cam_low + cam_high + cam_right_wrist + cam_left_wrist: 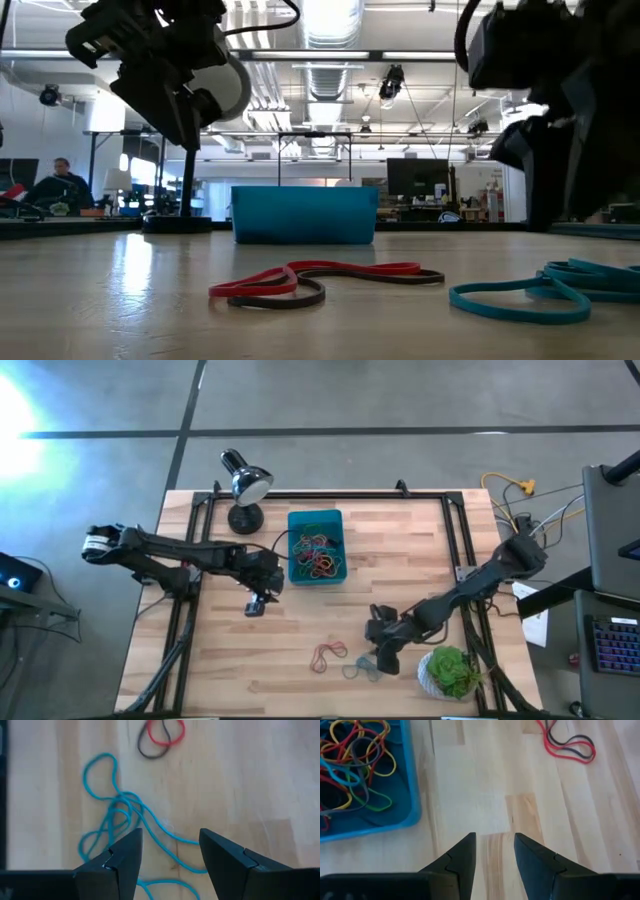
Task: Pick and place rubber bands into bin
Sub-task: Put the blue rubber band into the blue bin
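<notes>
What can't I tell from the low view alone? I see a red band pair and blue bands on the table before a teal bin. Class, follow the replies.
Observer: The bin already holds many coloured bands.
Operator: Which arm is nearer the blue bands?
Observer: The right gripper, open, hangs just over the blue bands.
Operator: And the left?
Observer: The left gripper is open and empty over bare wood beside the bin, the red and dark bands farther off.
</notes>
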